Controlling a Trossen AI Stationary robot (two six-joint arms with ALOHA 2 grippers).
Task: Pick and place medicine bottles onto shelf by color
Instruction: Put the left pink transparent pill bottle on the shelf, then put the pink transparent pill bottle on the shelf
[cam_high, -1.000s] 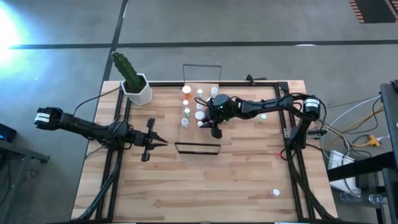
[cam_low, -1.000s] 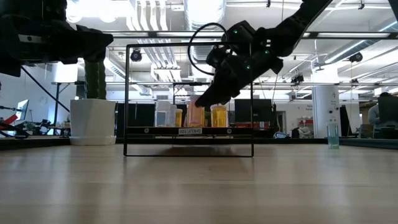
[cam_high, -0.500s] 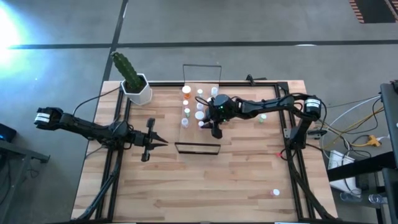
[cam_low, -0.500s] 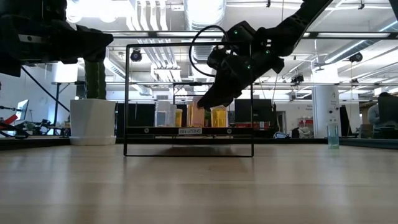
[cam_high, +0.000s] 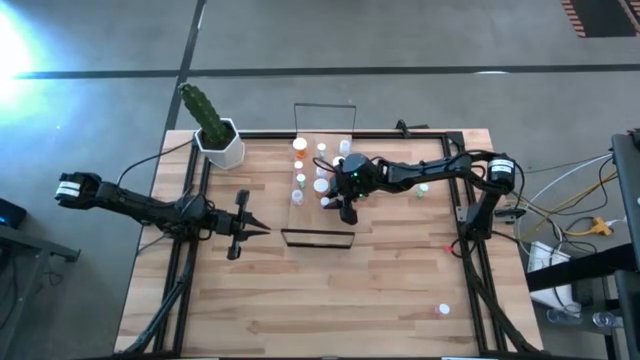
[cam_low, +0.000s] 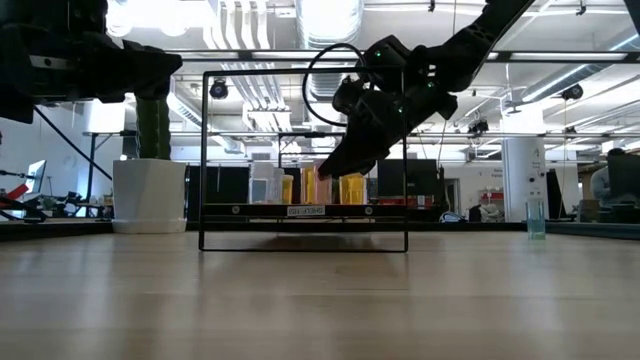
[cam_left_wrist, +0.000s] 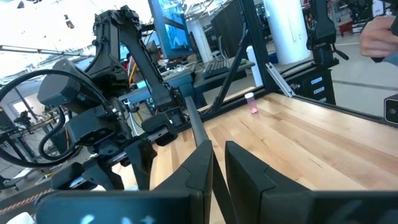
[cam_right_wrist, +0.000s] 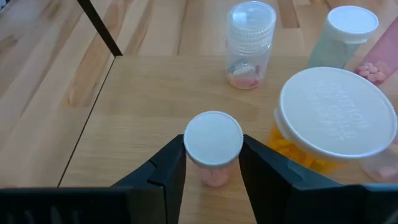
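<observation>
I count most bottles already standing on the shelf (cam_high: 300, 175), with strays left out on the table (cam_high: 380, 290) near the right side and front corner. My right gripper (cam_right_wrist: 213, 163) hovers over the shelf, opening around a small pink bottle (cam_right_wrist: 213, 148), upright, cap up, axis vertical. My left gripper (cam_high: 262, 229) waits nearly closed, empty.

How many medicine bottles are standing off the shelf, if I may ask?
2 bottles: one beside the right arm, one near the front-right corner. Others may hide.
</observation>
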